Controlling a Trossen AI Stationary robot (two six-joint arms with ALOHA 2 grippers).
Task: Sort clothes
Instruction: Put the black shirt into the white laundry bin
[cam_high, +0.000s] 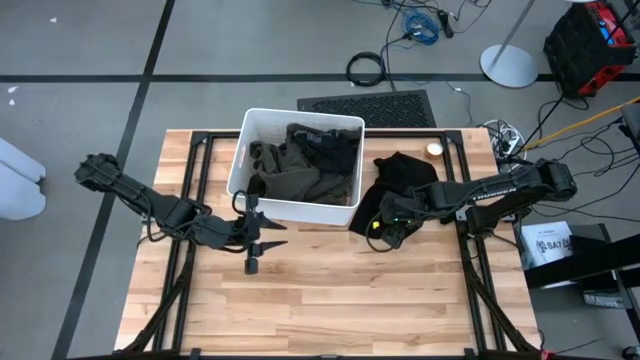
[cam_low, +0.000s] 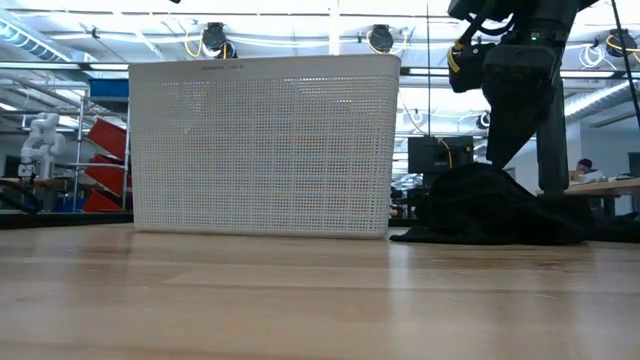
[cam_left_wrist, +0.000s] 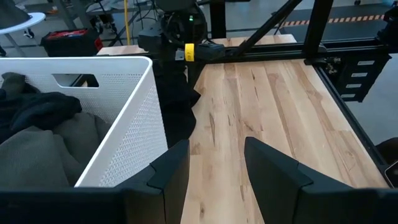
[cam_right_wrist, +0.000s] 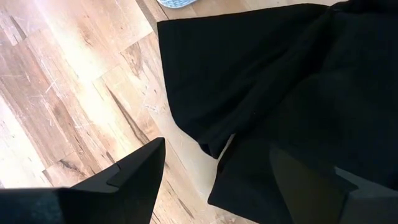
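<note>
Black garment (cam_high: 400, 175), soft and crumpled, lies on the wood-plank table (cam_high: 340, 290) beside the white perforated bin (cam_high: 245, 135); right gripper (cam_high: 385, 232) hovers open above it; left gripper (cam_high: 255, 245) open, empty.

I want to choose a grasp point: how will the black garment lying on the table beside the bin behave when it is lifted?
The black garment lies crumpled and folded over itself, so it is probably floppy and would drape from any pinch point. It looks like thin fabric, likely light. A loose flap lies flat on the wood, so it may trail and drag.
</note>
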